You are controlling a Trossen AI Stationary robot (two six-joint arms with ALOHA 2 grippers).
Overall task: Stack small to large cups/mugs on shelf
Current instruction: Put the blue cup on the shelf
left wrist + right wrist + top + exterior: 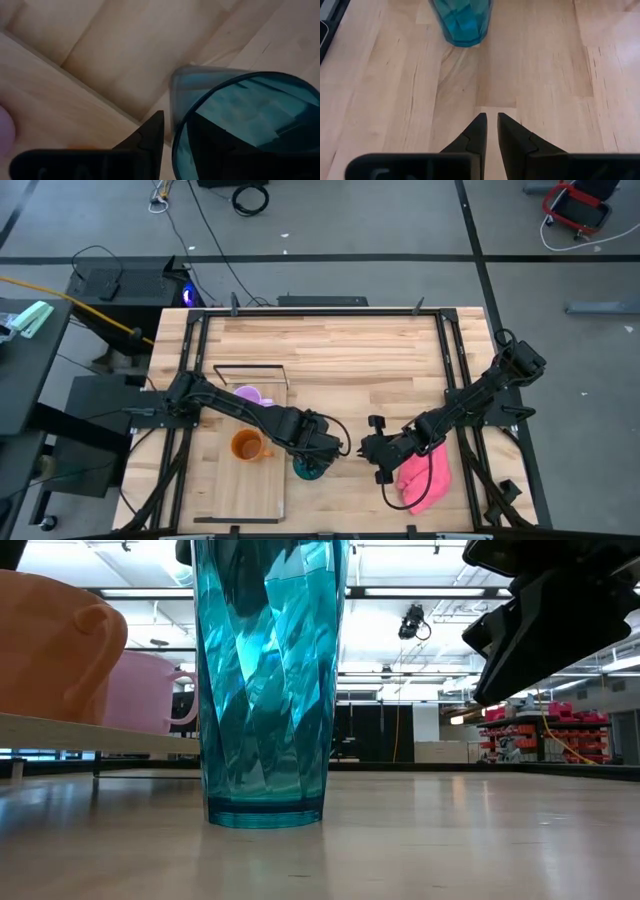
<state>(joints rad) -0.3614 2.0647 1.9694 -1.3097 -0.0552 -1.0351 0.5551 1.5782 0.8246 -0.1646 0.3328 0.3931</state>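
The wooden table (340,350) spreads under me, with the shelf (215,485) lying flat on its left part. On that board stand the orange mug (246,446) and, beyond it, the lilac mug (249,395). The teal cup (309,468) stands upright on the tabletop just off the shelf's edge; my left gripper (318,452) has one finger inside its rim and one outside. My right gripper (490,131), fingers nearly together and holding nothing, hovers near the cup beside the pink cloth (425,480).

The high view looks straight down on the whole table (330,350). The low view sits at tabletop level, very close to the teal cup (265,680), which both wrist views share.
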